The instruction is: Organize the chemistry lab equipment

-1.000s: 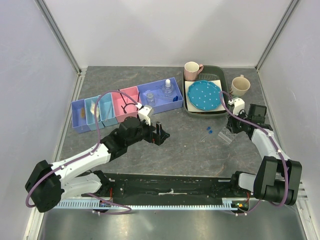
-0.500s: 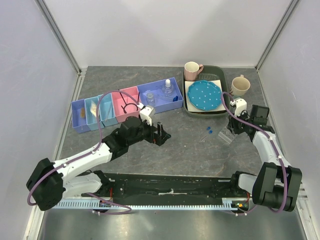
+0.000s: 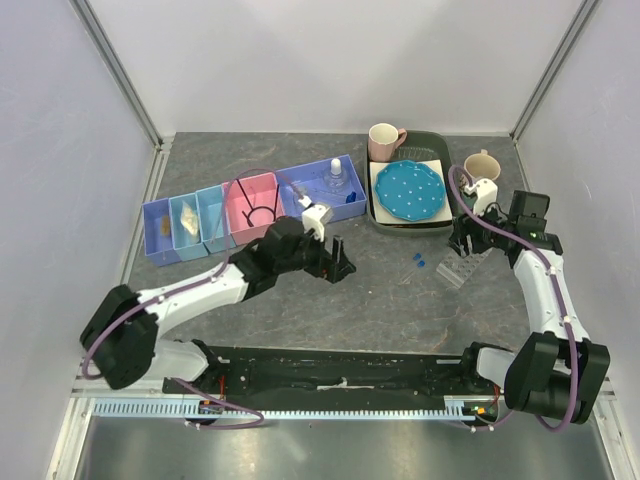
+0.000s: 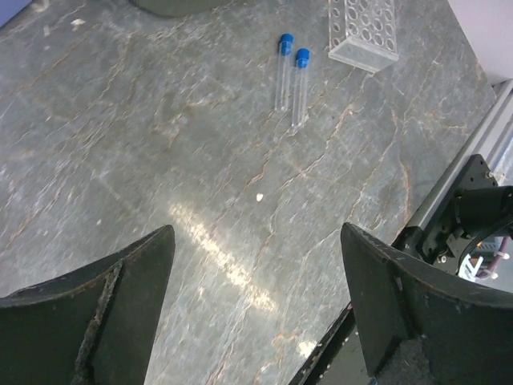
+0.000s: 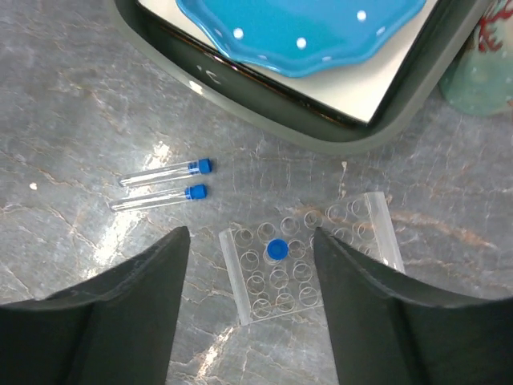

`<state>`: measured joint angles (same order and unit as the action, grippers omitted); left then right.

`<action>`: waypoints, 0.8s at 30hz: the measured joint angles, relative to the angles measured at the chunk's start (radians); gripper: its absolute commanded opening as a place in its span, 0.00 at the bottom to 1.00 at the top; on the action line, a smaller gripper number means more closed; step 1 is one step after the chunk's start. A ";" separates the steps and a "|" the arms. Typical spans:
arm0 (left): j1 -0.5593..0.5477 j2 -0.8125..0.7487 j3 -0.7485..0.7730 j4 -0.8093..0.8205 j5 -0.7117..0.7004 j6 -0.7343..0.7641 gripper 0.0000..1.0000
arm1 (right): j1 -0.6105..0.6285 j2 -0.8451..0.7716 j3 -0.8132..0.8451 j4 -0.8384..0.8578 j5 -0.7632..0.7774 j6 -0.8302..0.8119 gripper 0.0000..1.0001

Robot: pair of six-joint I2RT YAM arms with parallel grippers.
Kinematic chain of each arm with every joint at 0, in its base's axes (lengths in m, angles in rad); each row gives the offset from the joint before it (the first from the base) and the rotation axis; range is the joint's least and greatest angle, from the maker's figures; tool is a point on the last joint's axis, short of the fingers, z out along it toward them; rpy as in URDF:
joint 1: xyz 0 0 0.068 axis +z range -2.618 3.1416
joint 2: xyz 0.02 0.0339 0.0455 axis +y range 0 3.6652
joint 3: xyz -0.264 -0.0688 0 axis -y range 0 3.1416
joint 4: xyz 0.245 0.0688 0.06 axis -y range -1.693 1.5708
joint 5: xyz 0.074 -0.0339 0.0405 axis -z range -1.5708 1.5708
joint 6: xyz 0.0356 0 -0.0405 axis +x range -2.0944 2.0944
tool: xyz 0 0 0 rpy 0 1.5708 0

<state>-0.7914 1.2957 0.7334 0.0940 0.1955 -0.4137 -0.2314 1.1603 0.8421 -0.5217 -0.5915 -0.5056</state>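
Near tray rim (image 5: 321,136), 2 blue-capped vials (image 5: 164,172) beside clear tube rack (image 5: 313,269)

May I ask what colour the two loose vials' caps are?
Blue; the vials show best in the right wrist view.

The bench (image 4: 160,120) is grey stone-look with tan veins all over. The vials (image 5: 164,172) are clear with bright blue caps, and one more blue cap shows in the see-through tube rack (image 5: 321,277). The plate (image 3: 410,190) is turquoise with white dots, and the tray (image 5: 240,92) under it is dark olive-grey. The bins (image 3: 158,232) at the upper left of the top view run blue, teal, pink, periwinkle. The fingers (image 4: 96,313) are matte black.
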 measured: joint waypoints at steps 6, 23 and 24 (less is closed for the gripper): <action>-0.016 0.196 0.193 -0.068 0.053 0.001 0.77 | 0.030 0.000 0.065 -0.048 -0.049 0.002 0.80; -0.143 0.837 0.874 -0.479 0.082 0.003 0.51 | 0.076 0.028 0.082 -0.031 -0.145 0.200 0.81; -0.147 0.862 0.906 -0.509 0.069 0.003 0.50 | 0.077 0.027 0.082 -0.025 -0.145 0.208 0.81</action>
<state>-0.9386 2.1578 1.6390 -0.4145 0.2642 -0.4110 -0.1547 1.1877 0.9241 -0.5465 -0.7368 -0.2977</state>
